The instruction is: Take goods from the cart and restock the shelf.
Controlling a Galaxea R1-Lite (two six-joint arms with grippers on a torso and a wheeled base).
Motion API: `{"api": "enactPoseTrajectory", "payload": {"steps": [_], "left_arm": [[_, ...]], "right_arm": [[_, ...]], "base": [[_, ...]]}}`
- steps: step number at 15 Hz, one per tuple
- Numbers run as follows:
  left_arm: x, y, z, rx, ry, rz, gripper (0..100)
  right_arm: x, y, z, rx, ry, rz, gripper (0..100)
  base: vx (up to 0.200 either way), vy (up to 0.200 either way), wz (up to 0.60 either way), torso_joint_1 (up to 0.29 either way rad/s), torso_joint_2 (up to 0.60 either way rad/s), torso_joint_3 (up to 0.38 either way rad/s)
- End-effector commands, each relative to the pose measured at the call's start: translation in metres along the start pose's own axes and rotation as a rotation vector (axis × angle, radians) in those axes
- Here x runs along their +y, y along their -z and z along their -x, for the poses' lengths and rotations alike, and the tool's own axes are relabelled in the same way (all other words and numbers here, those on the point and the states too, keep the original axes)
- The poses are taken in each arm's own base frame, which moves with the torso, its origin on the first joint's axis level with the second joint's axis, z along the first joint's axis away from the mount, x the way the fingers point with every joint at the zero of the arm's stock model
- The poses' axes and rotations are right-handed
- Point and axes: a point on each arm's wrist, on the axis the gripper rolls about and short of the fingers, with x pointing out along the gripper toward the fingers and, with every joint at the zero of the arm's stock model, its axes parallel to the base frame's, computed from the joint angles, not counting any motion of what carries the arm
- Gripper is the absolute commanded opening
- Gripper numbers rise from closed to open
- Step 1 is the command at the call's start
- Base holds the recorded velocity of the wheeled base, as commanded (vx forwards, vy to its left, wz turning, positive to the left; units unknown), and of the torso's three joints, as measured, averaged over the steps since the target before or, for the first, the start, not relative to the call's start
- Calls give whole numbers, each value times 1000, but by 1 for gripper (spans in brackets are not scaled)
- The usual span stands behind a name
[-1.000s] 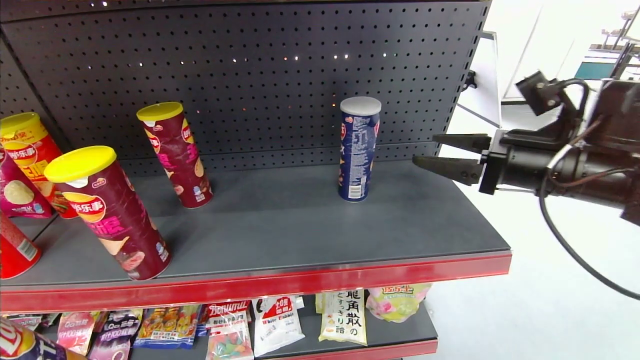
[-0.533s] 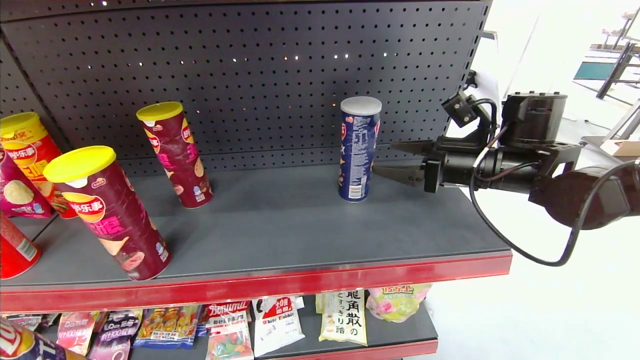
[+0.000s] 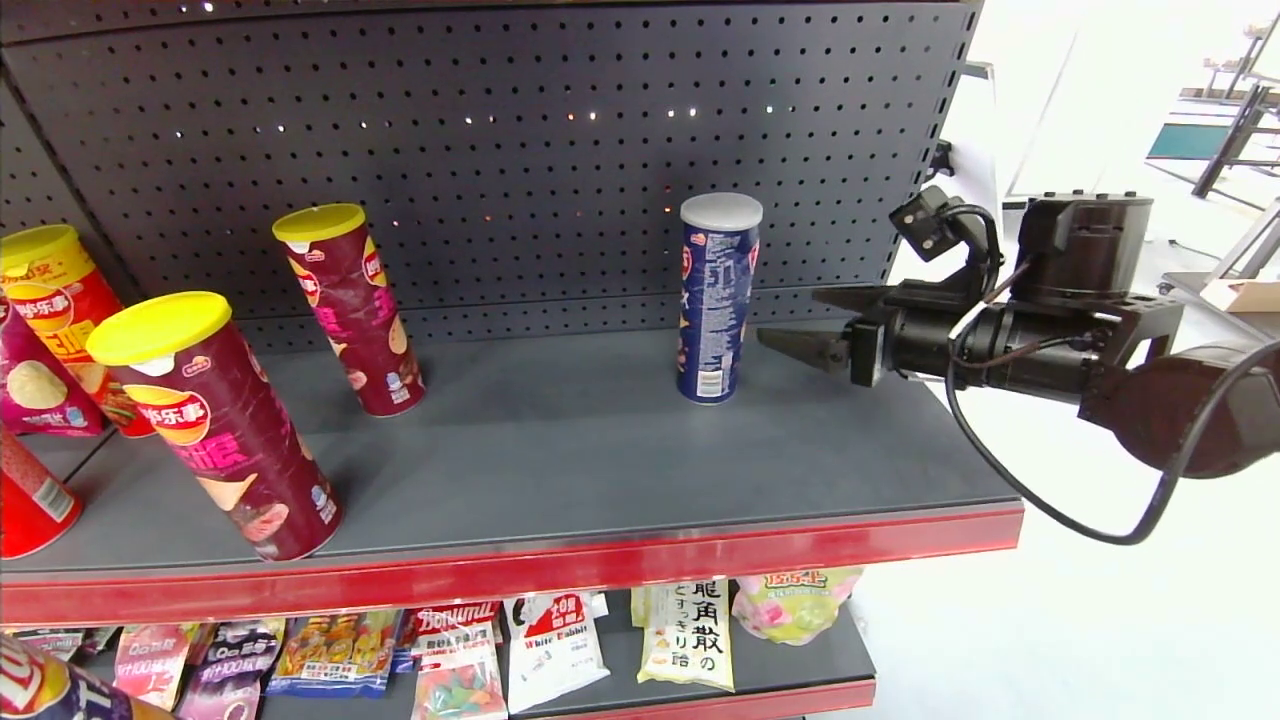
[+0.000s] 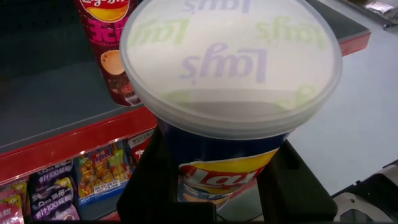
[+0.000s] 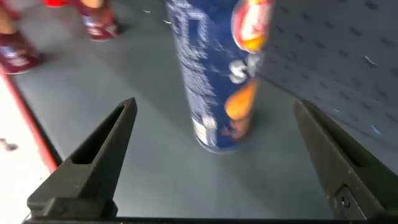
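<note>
Pointing in from the shelf's [image 3: 560,450] right end, the right gripper [image 3: 790,315] lies level, its jaws spread wide and holding nothing. One finger sits toward the pegboard and the other toward the red front edge. The blue can [image 3: 715,300] lies straight ahead, to the robot's left of the gripper. It stands upright on the shelf with its long axis vertical, so it crosses the gripper's line at a right angle. The nearer fingertip is just beside the can's lower half but apart from it. In the right wrist view the can stands beyond the tips, centred on the gap between them. A short advance along that line would probably bring the jaws around it, and a straight pull-back would leave it standing.

The left gripper [image 4: 217,186] is clamped on a second can, the held can [image 4: 230,56], lid toward the camera, with the shelf's front edge beyond it. The right arm is the nearer to the blue can. Open shelf lies between that can and the maroon cans [image 3: 350,310] farther left, likely room for the held can.
</note>
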Motion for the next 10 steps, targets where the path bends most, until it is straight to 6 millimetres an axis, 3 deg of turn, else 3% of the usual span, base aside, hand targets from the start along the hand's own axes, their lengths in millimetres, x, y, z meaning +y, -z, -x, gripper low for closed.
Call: {"api": "enactPoseTrajectory", "payload": {"steps": [1, 2, 3, 10], "left_arm": [[0, -1, -1, 2, 1, 0, 0], [0, -1, -1, 2, 1, 0, 0], [0, 0, -1, 4, 2, 0, 0], [0, 0, 0, -2, 3, 0, 0]], "right_arm": [[5, -4, 19, 13, 139, 15, 100], [7, -1, 19, 28, 210, 18, 100], [10, -4, 32, 22, 212, 23, 100], [1, 2, 43, 52, 278, 61, 100]], "base": [[0, 0, 0, 0, 0, 0], [0, 0, 0, 0, 0, 0], [0, 0, 0, 0, 0, 0], [0, 0, 0, 0, 0, 0]]}}
